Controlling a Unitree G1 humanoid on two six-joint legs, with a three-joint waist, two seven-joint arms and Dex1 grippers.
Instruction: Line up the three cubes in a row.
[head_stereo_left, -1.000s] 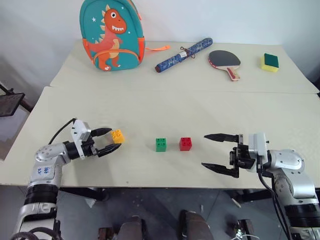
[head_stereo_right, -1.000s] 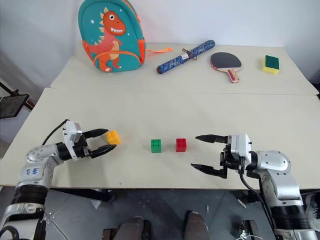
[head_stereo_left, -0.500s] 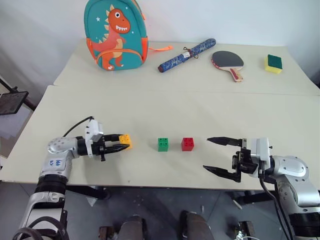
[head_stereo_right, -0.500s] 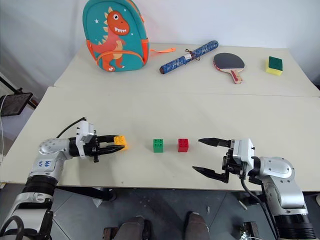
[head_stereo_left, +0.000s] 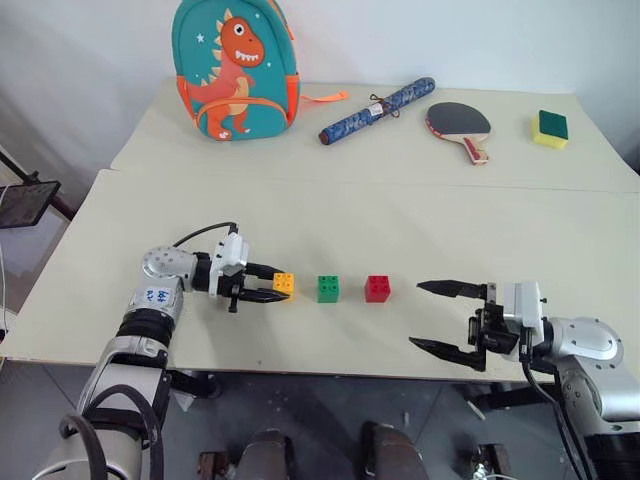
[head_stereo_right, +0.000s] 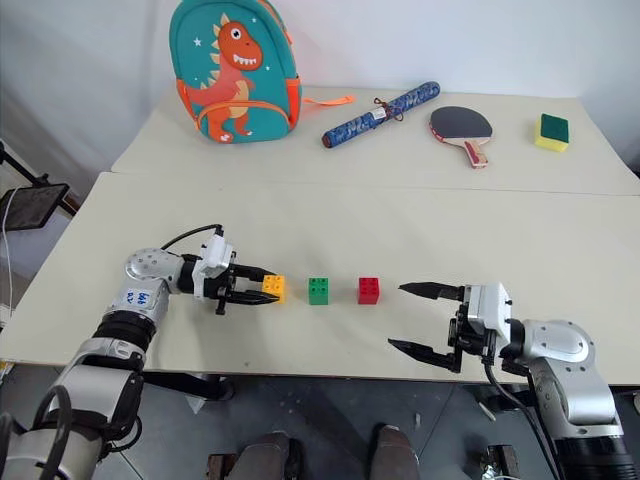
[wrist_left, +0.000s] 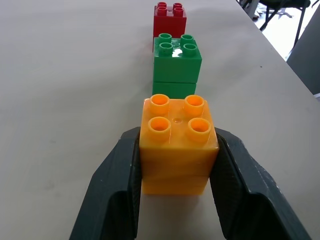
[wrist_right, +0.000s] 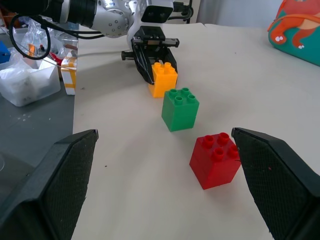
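Beige worktop (head_stereo_left: 420, 240), dinosaur backpack (head_stereo_left: 236, 66) at far edge. Left tool (head_stereo_left: 272, 290) pinching yellow-orange cube (head_stereo_left: 284, 285), just beside green cube (head_stereo_left: 327, 288); red cube (head_stereo_left: 377, 288) next in line. Right tool (head_stereo_left: 433, 317) spread wide, near red cube.

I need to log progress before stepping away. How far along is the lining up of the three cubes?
The green cube and red cube already sit side by side in a line on the table. In hand: the left gripper is shut on the yellow-orange cube, held in line just short of the green one. Left to do: set it down and let go. The right gripper waits open, holding nothing.
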